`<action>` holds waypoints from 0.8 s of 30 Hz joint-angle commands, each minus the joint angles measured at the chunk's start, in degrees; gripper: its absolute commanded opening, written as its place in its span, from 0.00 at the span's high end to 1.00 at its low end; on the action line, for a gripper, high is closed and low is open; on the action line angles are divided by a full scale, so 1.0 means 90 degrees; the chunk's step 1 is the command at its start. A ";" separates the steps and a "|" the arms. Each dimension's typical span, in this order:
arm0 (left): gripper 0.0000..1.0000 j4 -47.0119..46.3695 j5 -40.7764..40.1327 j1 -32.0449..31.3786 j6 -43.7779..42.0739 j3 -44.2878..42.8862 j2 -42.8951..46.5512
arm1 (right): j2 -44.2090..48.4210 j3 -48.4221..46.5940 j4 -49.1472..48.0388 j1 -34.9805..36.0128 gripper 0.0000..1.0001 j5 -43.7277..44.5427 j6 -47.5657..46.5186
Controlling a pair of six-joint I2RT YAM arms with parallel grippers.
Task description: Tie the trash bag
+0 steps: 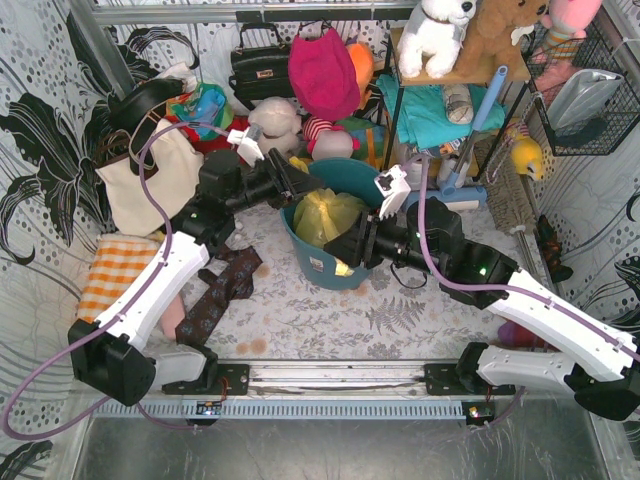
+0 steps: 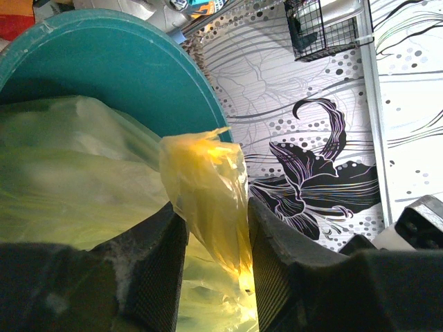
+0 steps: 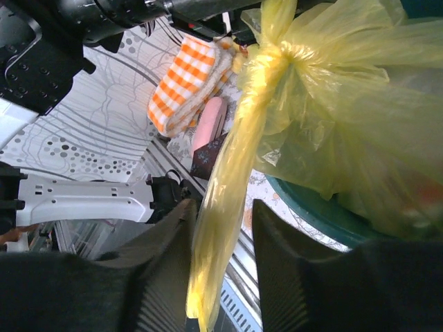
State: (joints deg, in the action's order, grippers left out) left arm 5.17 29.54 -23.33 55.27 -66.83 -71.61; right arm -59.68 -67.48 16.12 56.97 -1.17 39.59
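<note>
Yellow film, thin and crinkly: the trash bag (image 1: pixel 325 215) sat inside the teal bin (image 1: pixel 330 272) near the middle of the worktop (image 1: pixel 330 320), bulging at the rim.

Progress, as I judged it:
- The bag's top was gathered into two ears, one per arm.
- The left fingers (image 2: pixel 156 270) had a bunched ear (image 2: pixel 208 187) filling the gap between them. It looked clamped.
- The right fingers (image 3: pixel 169 263) stood either side of a long twisted tail (image 3: pixel 228 187). One finger touched it and a sliver of gap showed at the other, so I read no firm pinch there.
- Above that tail the plastic was cinched into a tight neck (image 3: pixel 273 59). I could not tell whether it was a twist or a first knot.
- No finished knot was seen. Crossing the ears, tucking one through and pulling tight seemed to be left. I put the task at early-to-middle.

Count:
- one trash bag
- one bin
- two ears
- two arms, two fingers each

Further out:
- one cream tote (image 1: pixel 150 185), back left
- one orange-checked cloth (image 1: pixel 115 275), by the left arm
- one dark patterned cloth (image 1: pixel 225 290), flat on the worktop
- one black handbag (image 1: pixel 260 65), at the rear
- one wire basket (image 1: pixel 590 100), on the right wall
- soft toys piled behind the bin, too jumbled to count
</note>
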 commanded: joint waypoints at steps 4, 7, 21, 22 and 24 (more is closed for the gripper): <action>0.55 -0.0407 0.0126 -0.0024 -0.0164 -0.0241 -0.0040 | 0.0081 0.0135 -0.0455 0.0017 0.80 -0.0380 -0.0479; 0.57 -0.0401 0.0117 -0.0025 -0.0163 -0.0250 -0.0052 | 0.0084 0.0254 -0.0812 0.0015 0.89 -0.0550 -0.0791; 0.89 -0.0530 0.0167 -0.0017 -0.0406 -0.0174 -0.0145 | 0.0408 0.1998 -0.4970 0.0015 1.00 -0.0924 -0.4138; 0.91 -0.0568 0.0208 -0.0024 -0.0429 -0.0175 -0.0191 | 0.0348 0.2006 -0.5078 0.0014 1.00 -0.1097 -0.4534; 0.94 -0.0591 0.0269 -0.0024 -0.0545 -0.0227 -0.0270 | 0.0272 0.2041 -0.5360 0.0014 1.00 -0.1510 -0.5228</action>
State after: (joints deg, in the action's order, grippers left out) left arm 3.95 29.98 -23.33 52.90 -66.83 -72.71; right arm -56.53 -49.47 -19.57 56.97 -8.16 8.69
